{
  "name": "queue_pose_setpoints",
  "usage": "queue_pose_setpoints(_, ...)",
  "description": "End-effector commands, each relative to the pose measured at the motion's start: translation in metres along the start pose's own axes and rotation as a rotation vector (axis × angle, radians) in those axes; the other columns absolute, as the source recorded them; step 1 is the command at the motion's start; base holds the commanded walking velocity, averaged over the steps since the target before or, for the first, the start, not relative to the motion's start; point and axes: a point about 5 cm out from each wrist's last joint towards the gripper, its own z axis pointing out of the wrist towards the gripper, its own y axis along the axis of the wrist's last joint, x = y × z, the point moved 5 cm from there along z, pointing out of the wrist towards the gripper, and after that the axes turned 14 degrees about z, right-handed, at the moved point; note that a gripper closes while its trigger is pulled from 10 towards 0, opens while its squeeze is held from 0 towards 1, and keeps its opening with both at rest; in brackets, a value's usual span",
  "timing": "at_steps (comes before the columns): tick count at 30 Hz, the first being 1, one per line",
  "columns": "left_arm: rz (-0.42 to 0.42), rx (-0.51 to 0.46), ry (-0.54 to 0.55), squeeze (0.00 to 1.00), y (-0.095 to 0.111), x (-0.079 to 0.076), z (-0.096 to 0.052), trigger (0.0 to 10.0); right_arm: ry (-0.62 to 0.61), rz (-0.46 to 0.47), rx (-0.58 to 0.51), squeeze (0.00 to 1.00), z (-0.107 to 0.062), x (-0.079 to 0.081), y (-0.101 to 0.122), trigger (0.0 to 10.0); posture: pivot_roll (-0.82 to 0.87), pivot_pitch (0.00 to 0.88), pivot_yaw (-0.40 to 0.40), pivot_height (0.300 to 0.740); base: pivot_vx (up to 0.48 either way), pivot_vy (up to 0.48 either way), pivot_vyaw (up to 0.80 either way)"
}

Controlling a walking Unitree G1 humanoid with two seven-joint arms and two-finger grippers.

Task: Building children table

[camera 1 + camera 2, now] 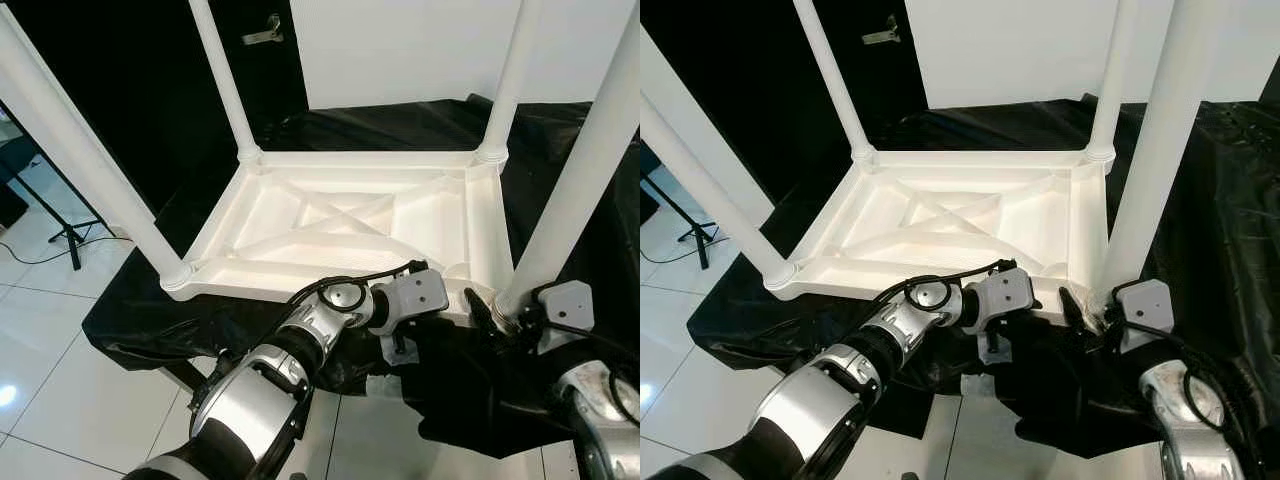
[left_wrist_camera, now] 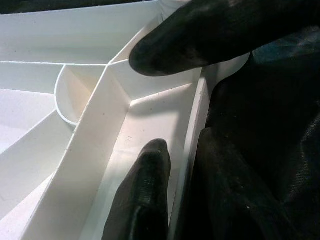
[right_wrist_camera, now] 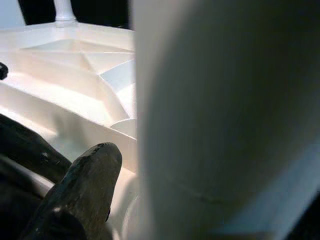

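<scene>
Black cloth [image 1: 560,150] drapes a counter where a white children's table [image 1: 340,225] lies upside down, four legs up. Left end effector [image 2: 165,107] is spread open across the tabletop's near rim, one finger inside. Right end effector [image 1: 485,315] presses against the near right leg [image 1: 585,165]; its grip cannot be judged.

Head views are sharp w/ bright even light on the white table [image 1: 350,215], its ribs casting soft shadows, the black cloth [image 1: 560,150] around it almost w/o detail, while the near leg [image 3: 225,115] is blurred in the right wrist view.
</scene>
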Motion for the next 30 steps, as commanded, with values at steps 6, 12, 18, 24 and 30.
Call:
queue_pose_setpoints(6, -0.084, 0.083, 0.032, 0.00, -0.025, -0.018, 0.001, 10.0, 0.062, 0.042, 0.069, 0.00, -0.001, -0.001, -0.014, 0.0, 0.03, 0.000, 0.107, 0.740, 0.000, 0.000, 0.00)
queue_pose_setpoints(12, -0.091, 0.084, 0.037, 0.00, -0.025, -0.020, 0.002, 10.0, 0.024, 0.104, 0.063, 0.00, -0.003, -0.004, -0.016, 0.0, 0.03, 0.000, 0.091, 0.740, 0.000, 0.000, 0.00)
queue_pose_setpoints(18, -0.096, 0.083, 0.040, 0.00, -0.025, -0.020, 0.002, 10.0, -0.077, 0.142, 0.053, 0.00, -0.006, -0.007, -0.022, 0.0, 0.03, 0.000, 0.085, 0.740, 0.000, 0.000, 0.00)
queue_pose_setpoints(24, -0.101, 0.080, 0.046, 0.00, -0.024, -0.020, 0.004, 10.0, -0.357, 0.191, 0.024, 0.00, -0.016, -0.012, -0.030, 0.0, 0.02, 0.000, 0.087, 0.740, 0.000, 0.000, 0.00)
queue_pose_setpoints(30, -0.096, 0.081, 0.044, 0.00, -0.024, -0.020, 0.003, 10.0, -0.459, 0.182, 0.007, 0.00, -0.024, -0.003, -0.031, 0.0, 0.01, 0.000, 0.095, 0.740, 0.000, 0.000, 0.00)
